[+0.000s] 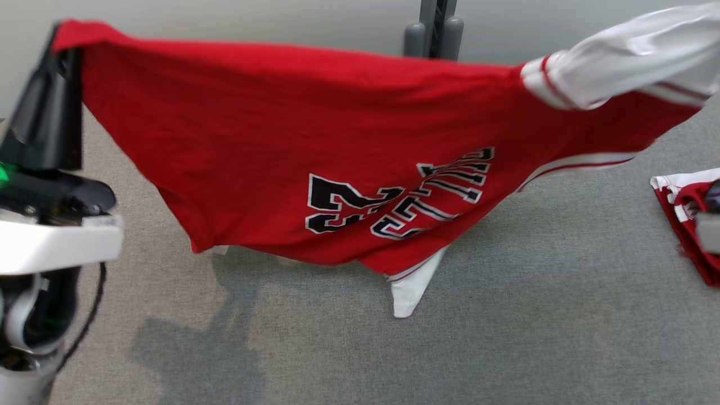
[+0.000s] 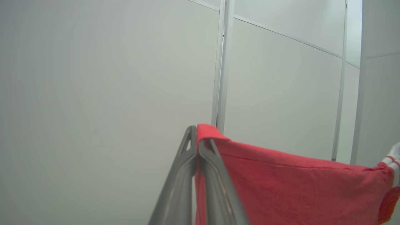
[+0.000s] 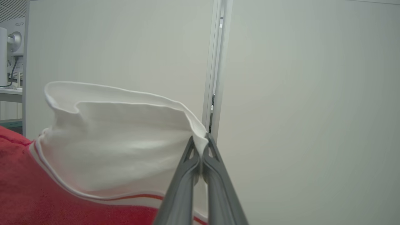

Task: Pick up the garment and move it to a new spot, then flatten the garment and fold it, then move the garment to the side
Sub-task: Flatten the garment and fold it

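Left of the grey post (image 1: 433, 25), the left gripper (image 2: 197, 134) was pinched shut on a red corner of the garment (image 1: 281, 140), with only a small tab of cloth showing past its fingertips. A slip there would likely drop that whole side. The garment hung stretched in the air in front of the post, spanning well to both sides of it, its printed number turned sideways.

Below and just left of the post, a white sleeve (image 1: 413, 292) dangled lowest, close to or touching the grey surface (image 1: 534, 337); I could not tell which. Lowered carelessly, it would probably fold under the body.

Right of the post, the right gripper (image 3: 200, 140) was closed on the rim of the other white sleeve (image 1: 619, 62), a thin hold on a loose edge that might pull free under tension.

Open surface lay beneath the span. Far right of the post, a second red-and-white cloth (image 1: 683, 225) lay at the view's edge, limiting room there.
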Tool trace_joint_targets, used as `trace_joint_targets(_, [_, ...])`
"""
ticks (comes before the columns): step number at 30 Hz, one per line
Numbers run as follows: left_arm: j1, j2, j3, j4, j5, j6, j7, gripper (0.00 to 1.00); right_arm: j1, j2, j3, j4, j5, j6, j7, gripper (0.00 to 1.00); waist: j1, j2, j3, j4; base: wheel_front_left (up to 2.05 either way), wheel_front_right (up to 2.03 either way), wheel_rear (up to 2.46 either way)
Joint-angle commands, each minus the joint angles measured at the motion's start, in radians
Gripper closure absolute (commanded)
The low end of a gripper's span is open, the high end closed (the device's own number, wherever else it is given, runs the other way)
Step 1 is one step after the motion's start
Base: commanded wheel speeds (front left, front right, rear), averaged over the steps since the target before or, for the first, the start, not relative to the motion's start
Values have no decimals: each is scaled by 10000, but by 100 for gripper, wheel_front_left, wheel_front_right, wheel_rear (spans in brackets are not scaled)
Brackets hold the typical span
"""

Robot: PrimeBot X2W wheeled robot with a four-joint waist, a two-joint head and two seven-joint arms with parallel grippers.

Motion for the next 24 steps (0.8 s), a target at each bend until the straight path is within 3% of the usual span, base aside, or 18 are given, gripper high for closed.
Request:
trace_joint_targets(1, [-243, 103, 103, -57, 3, 76, 69, 100, -233, -129, -102, -73, 35, -3, 43, 100, 0, 0, -32, -4, 0, 0, 0])
trace_joint_targets(8, [-1366, 370, 410, -512, 46, 212, 340, 100, -1555, -465, -438, -133, 442, -3, 337, 100, 0, 0, -91, -61, 0, 0, 0])
trace_joint_targets(13, [-2195, 457, 102, -60, 328, 57, 515, 100, -2193, -373, -220, 550, 856, -3, 485, 100, 0, 0, 236, -109, 0, 0, 0])
trace_joint_targets(18, [-3967, 349, -552, 1605, 910, -239, 606, 100, -3611, -606, 447, 2145, 987, -3, 306, 100, 0, 0, 911, -149, 0, 0, 0])
trace_joint_targets(24, [-6791, -111, -1379, 4708, 1614, -911, 376, 100, -6218, -643, 1445, 4549, 1315, -3, -437, 100, 0, 0, 1813, -252, 0, 0, 0])
